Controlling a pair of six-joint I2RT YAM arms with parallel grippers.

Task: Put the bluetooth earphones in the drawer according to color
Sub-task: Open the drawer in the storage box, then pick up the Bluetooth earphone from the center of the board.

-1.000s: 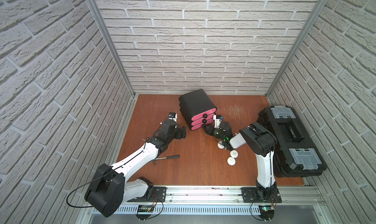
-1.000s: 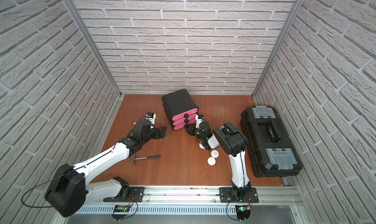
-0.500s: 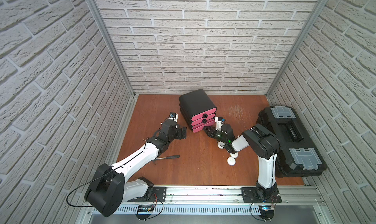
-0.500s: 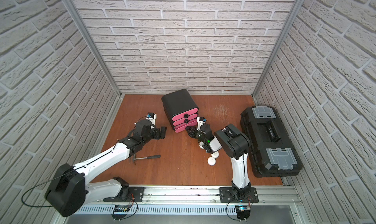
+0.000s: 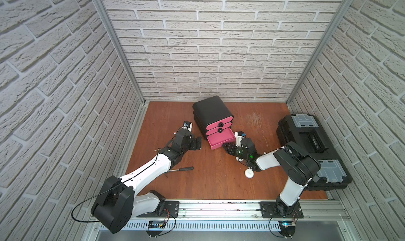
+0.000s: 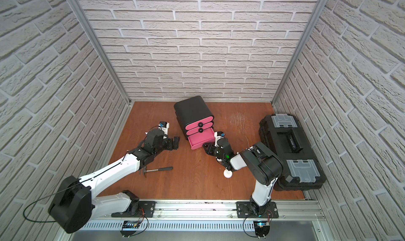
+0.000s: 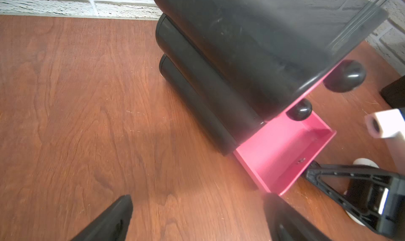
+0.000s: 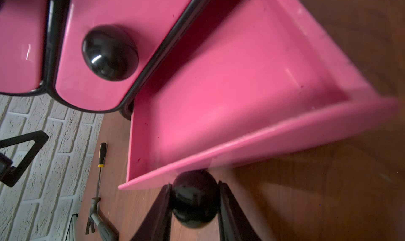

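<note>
Low across the table [image 5: 208, 185] goes the right arm [image 5: 266, 161], hiding most of one white earphone case [image 5: 239, 159]; a second white case [image 5: 249, 173] lies clear nearby. Now the right hand [image 8: 194, 185] pinches the knob [image 8: 195, 204] of the bottom drawer [image 5: 220, 139], pulled out of the cabinet [image 5: 211, 110]. And the left hand [image 7: 198, 198] gapes wide, empty, beside it.

A small rounded black plastic cabinet [image 5: 212, 110] with three pink drawer fronts stood upright toward the rear of the wooden tabletop [image 5: 197, 180]. Its upper two drawers were closed. The bottom pink drawer [image 5: 220, 138] was pulled out, its floor bare and its round black knob [image 8: 195, 198] at the front. One white pebble-shaped plastic earphone case [image 5: 249, 173] lay flat in front of the open drawer, apart from it, and a second white case [image 5: 239, 159] lay nearer the drawer, partly hidden.
</note>
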